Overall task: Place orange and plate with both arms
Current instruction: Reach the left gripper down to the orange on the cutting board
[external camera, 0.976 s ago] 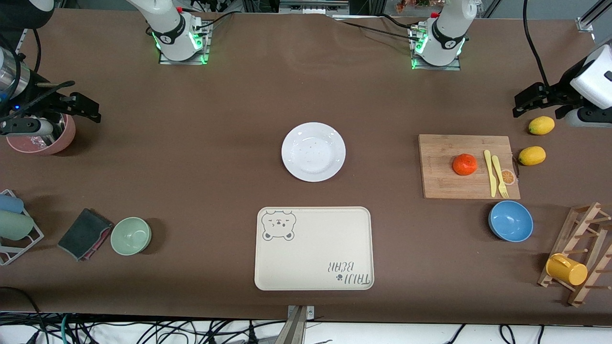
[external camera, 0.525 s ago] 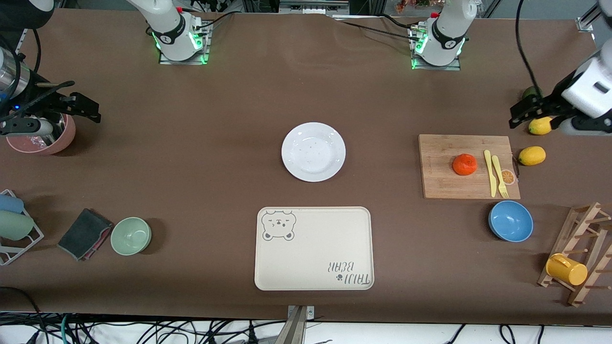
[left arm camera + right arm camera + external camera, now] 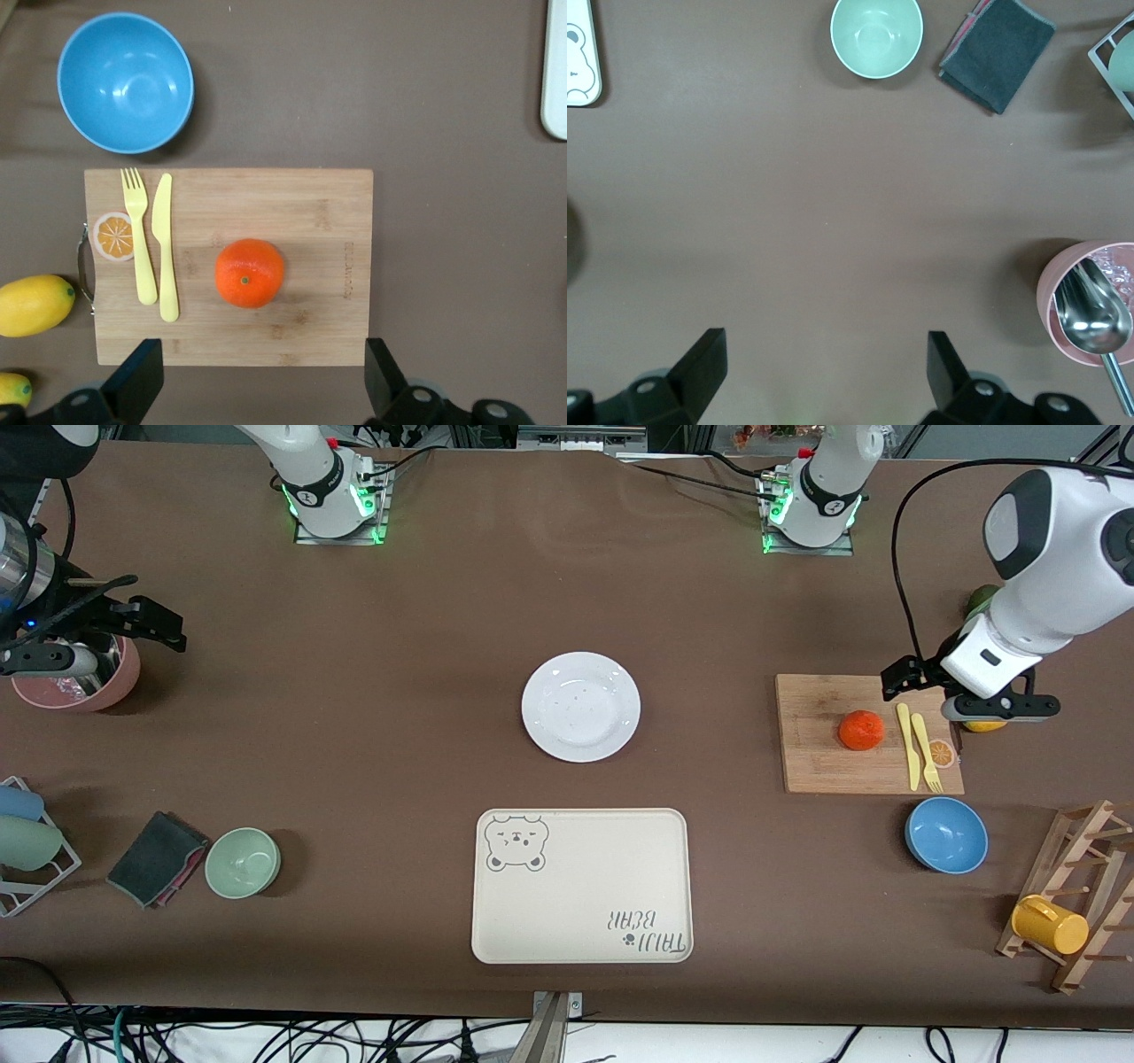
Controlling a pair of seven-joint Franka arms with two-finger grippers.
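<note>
The orange (image 3: 861, 730) lies on a wooden cutting board (image 3: 824, 766) toward the left arm's end of the table. It also shows in the left wrist view (image 3: 250, 273). The white plate (image 3: 580, 707) sits empty at the table's middle. My left gripper (image 3: 917, 677) is open and empty, up over the board's edge that is farther from the front camera, short of the orange; it also shows in its wrist view (image 3: 257, 381). My right gripper (image 3: 146, 627) is open and empty, waiting over bare table beside a pink cup (image 3: 97, 682); it also shows in its wrist view (image 3: 824, 372).
A yellow knife and fork (image 3: 917, 746) lie on the board beside the orange. A lemon (image 3: 34, 305) lies off the board's end. A blue bowl (image 3: 946, 834) and the cream bear tray (image 3: 580, 886) sit nearer the camera. A green bowl (image 3: 243, 862), dark cloth (image 3: 155, 857) and mug rack (image 3: 1076, 895) stand around.
My left arm has swung in from the table's end by the lemons, bringing its open gripper over the cutting board's edge. The right arm, orange and plate have not moved.
</note>
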